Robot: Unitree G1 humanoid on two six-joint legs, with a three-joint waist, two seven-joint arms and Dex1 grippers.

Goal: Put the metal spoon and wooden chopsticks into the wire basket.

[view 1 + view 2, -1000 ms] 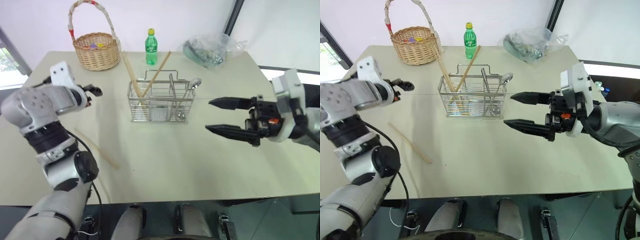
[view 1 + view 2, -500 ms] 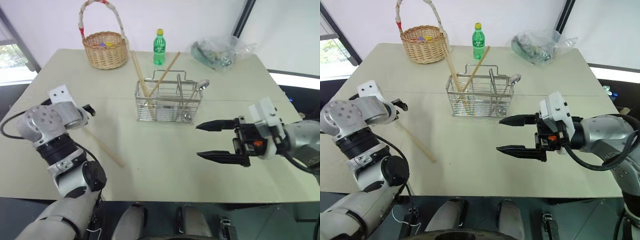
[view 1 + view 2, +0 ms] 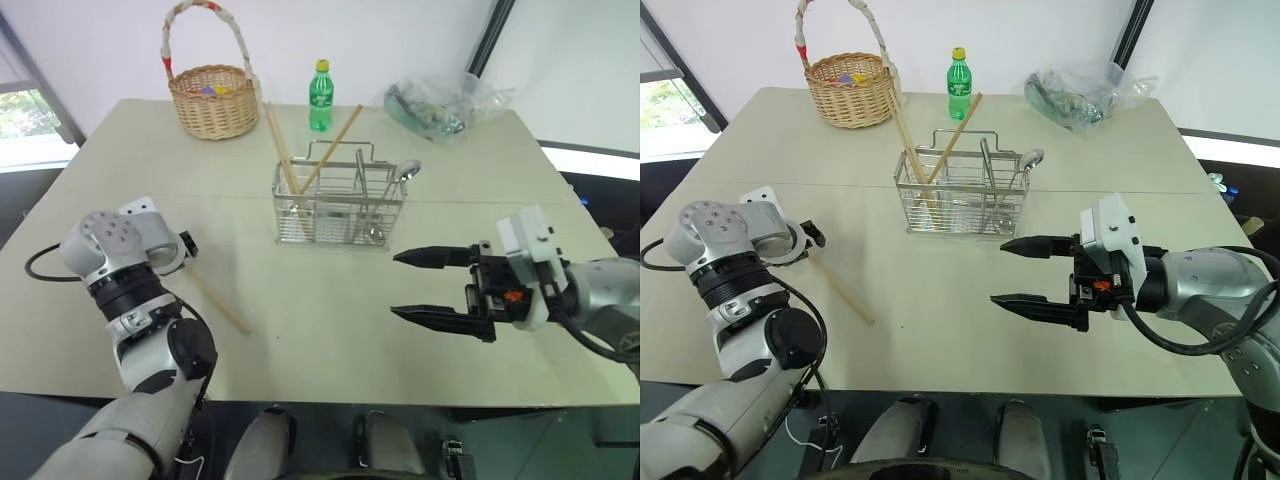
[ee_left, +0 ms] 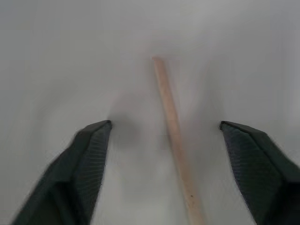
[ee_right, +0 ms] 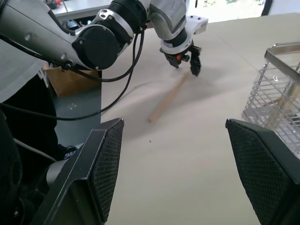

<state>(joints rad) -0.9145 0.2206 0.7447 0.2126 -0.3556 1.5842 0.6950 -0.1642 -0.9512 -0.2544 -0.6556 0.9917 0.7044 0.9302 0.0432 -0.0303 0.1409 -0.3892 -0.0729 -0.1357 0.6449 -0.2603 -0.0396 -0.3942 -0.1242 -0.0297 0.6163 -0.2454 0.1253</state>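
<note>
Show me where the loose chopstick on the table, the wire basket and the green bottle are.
loose chopstick (image 3: 218, 303), left eye view, middle of the stick.
wire basket (image 3: 338, 212), left eye view, front wire wall.
green bottle (image 3: 320, 100), left eye view, its body.

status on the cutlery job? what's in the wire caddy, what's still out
Done: the shiny metal spoon and three light wooden chopsticks stand in the silver wire basket. In hand: the left gripper straddles one end of the last tan chopstick lying on the table, jaws open, not gripping. Left: close, lift, drop it in the basket. The right gripper hovers open and empty.
</note>
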